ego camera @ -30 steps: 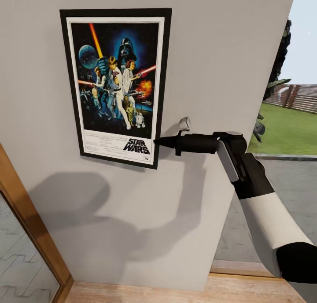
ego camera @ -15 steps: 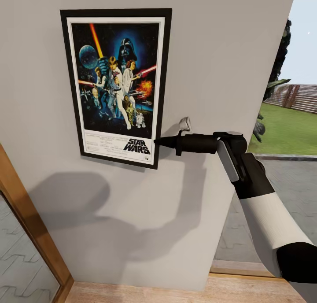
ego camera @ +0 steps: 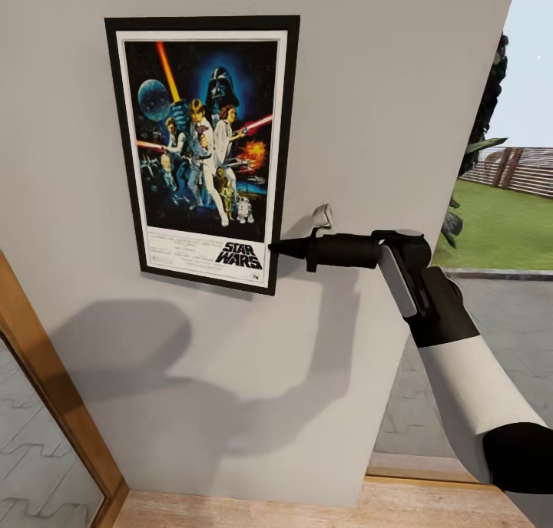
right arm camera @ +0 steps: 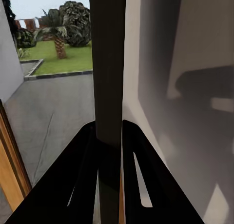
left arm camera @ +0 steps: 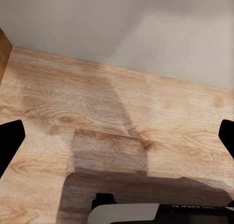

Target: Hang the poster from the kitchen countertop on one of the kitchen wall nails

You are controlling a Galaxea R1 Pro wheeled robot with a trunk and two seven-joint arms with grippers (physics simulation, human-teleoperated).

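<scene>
The poster (ego camera: 203, 152), black-framed with a white border and dark blue Star Wars artwork, stands upright and flat against the grey wall (ego camera: 369, 90). My right gripper (ego camera: 275, 245) reaches in from the right and is shut on the poster's right edge near its lower corner. In the right wrist view the poster (right arm camera: 108, 63) is an edge-on dark slab pinched between the two black fingers (right arm camera: 134, 141). My left gripper (left arm camera: 117, 138) hangs open over the wooden floor (left arm camera: 97, 107), its fingers wide apart with nothing between them. No nail can be made out.
A wooden door frame (ego camera: 46, 382) with glass runs along the lower left. The wall ends at the right, where paving (ego camera: 491, 344) and a lawn (ego camera: 499, 221) lie outside. Wooden floor (ego camera: 307, 513) meets the base of the wall.
</scene>
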